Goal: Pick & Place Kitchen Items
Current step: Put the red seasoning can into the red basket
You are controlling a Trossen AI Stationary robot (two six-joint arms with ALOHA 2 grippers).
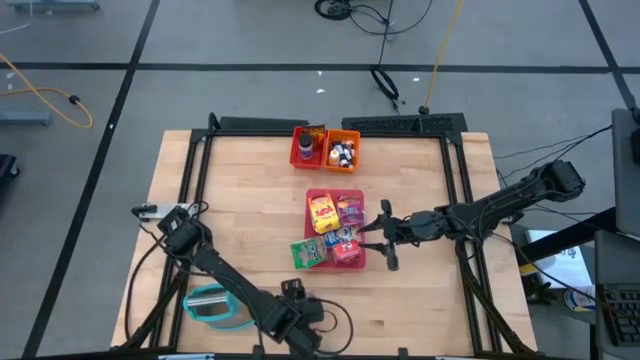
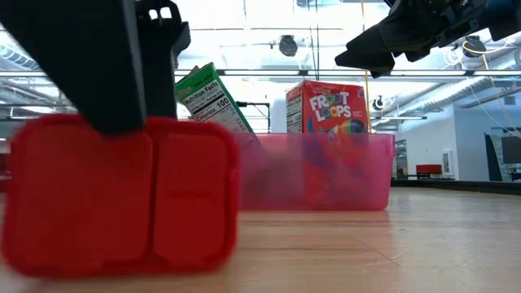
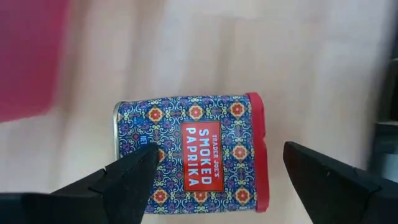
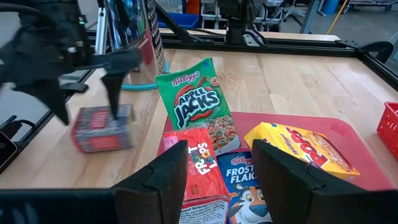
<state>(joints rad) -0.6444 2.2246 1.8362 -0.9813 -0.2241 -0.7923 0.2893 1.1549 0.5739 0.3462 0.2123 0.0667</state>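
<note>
Paprika tin: a blue patterned tin [image 3: 193, 149] with a red lid is between the fingers of the left hand. I cannot tell whether it is held just above the table [image 1: 240, 180] or rests on it. It is off the pink-red tray [image 4: 348, 134], on the tray's near side.
Left hand: the left hand [image 3: 221, 152] hangs over the tin with its fingers spread wide, one on each side of it. I cannot tell whether a fingertip touches the tin or whether the hand grips it.
Green box: an Apple Jacks box [image 4: 193, 102] leans tilted at the tray's near edge, on the side facing the tin.
Red box: a Froot Loops box [image 4: 202, 165] is in the tray, just beside the green box.
Blue box: a Frosted Flakes box [image 4: 245, 174] lies in the tray, touching the red box.
Yellow box: a yellow cereal box [image 4: 305, 149] lies flat in the tray's far half.
Right hand: the right hand [image 4: 217, 168] hovers above the tray's right side, over the red and blue boxes. Its fingers are apart and empty.
Bins: a red bin [image 1: 308, 145] and an orange bin [image 1: 342, 150] sit side by side beyond the tray's far edge, well apart from it.
</note>
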